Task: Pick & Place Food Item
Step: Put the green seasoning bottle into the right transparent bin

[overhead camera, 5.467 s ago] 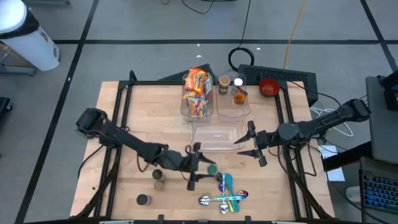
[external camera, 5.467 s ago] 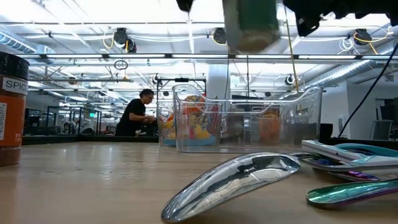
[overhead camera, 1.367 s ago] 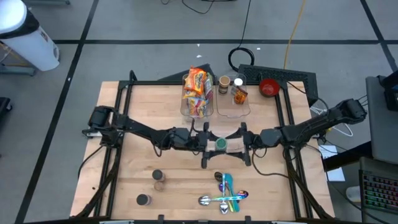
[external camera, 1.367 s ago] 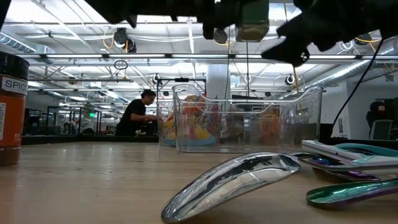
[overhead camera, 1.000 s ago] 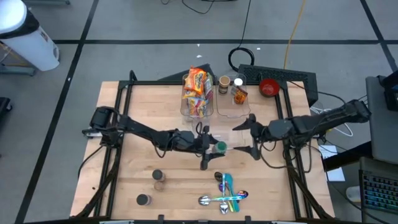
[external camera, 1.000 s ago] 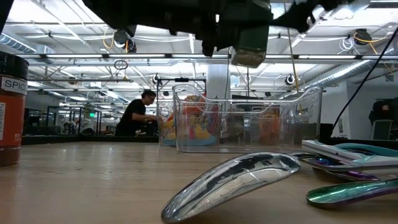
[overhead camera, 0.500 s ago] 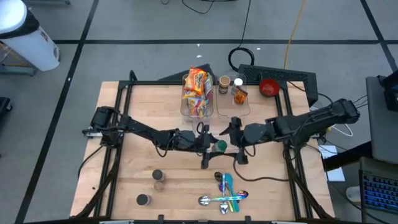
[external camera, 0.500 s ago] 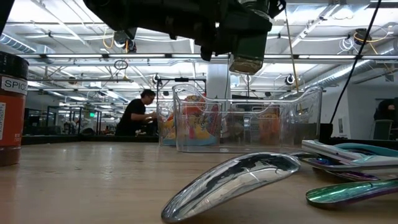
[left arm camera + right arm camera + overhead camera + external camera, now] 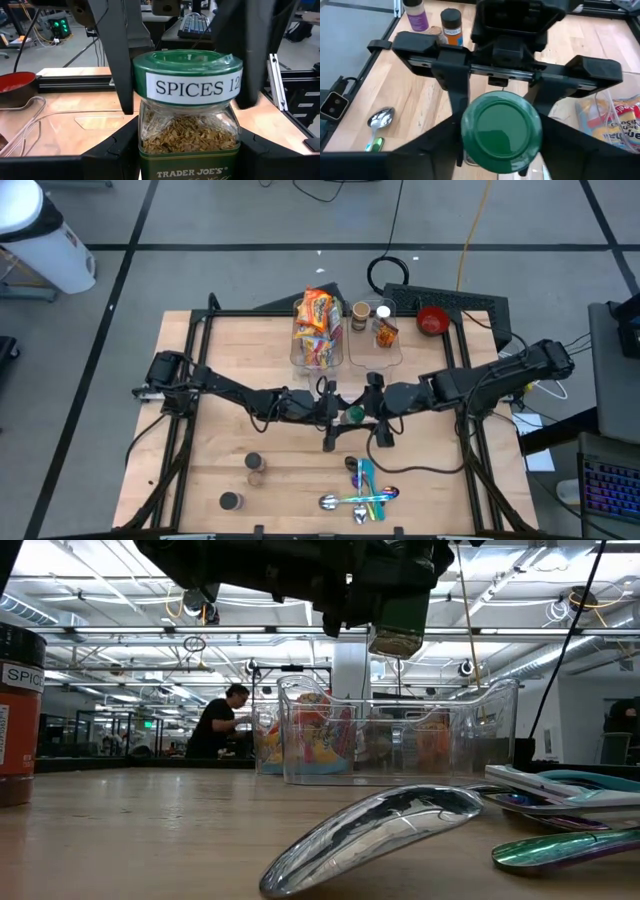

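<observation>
The green-lidded glass spice jar [image 9: 187,107] hangs in the air over the middle of the wooden table [image 9: 230,360], caught between both arms, and you can judge this as a handover: the left gripper [image 9: 335,416] clamps the jar's glass body from one side while the right gripper [image 9: 372,414] reaches in from the other, its fingers set on either side of the lid. The left jaws are clenched on the jar; whether the right jaws are already pressing on the lid or merely bracketing it, you cannot tell (the fingers sit right against it in both wrist views). Holding it upright and clear of the table looks meant to keep the lid reachable for the second arm. Your high view gives only a green dot between two dark grippers; the left wrist view alone shows the label and the flakes inside, and the right wrist view alone shows the lid's round top framed by the left gripper's fingers [image 9: 454,80]. The low view confirms the jar floats above the clear plastic bins [image 9: 400,745].
</observation>
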{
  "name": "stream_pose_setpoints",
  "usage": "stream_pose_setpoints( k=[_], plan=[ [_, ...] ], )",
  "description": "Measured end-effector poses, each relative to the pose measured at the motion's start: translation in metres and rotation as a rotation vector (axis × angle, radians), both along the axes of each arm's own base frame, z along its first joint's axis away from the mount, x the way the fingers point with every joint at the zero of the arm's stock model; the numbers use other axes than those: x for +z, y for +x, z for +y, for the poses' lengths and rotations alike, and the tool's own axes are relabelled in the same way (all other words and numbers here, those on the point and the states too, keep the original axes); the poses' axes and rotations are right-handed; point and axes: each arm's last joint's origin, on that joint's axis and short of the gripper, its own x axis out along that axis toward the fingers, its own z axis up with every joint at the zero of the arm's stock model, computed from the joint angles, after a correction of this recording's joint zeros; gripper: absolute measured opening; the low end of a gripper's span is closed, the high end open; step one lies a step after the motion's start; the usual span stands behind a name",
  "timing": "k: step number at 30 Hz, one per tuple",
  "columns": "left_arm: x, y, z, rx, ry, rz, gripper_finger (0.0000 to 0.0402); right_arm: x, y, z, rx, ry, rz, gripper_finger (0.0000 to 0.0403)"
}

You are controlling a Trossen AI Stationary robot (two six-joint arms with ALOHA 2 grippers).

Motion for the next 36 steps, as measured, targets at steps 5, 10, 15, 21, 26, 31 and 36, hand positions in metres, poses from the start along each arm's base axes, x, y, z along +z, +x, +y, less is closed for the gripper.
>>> stream_pose_setpoints(
  k=[5,10,15,21,26,31,36],
  plan=[
    [0.000,0.000,0.000,-0.001,0.001,0.001,0.0204,0.000,0.000,0.000,-0.002,0.002,0.000,0.0196],
    [-0.002,-0.001,-0.003,-0.007,0.005,0.026,0.0204,0.000,0.000,0.000,0.000,0.000,0.005,0.0196],
    [0.011,-0.009,-0.007,-0.019,0.013,0.045,0.0312,0.003,-0.006,-0.001,0.005,0.001,0.015,0.0196],
    [0.050,-0.036,0.004,0.070,0.059,0.105,0.0359,0.018,-0.024,-0.006,-0.012,0.029,-0.022,0.0196],
    [0.066,-0.051,0.009,0.105,0.032,0.105,0.0300,0.037,-0.042,-0.017,-0.054,0.031,-0.094,0.0196],
    [0.055,-0.074,0.015,0.111,0.023,0.030,0.0269,0.049,-0.056,-0.037,-0.132,0.046,-0.148,0.0196],
    [0.044,-0.101,0.029,0.147,-0.044,-0.084,0.0259,0.053,-0.060,-0.067,-0.223,0.013,-0.160,0.0196]
  ],
)
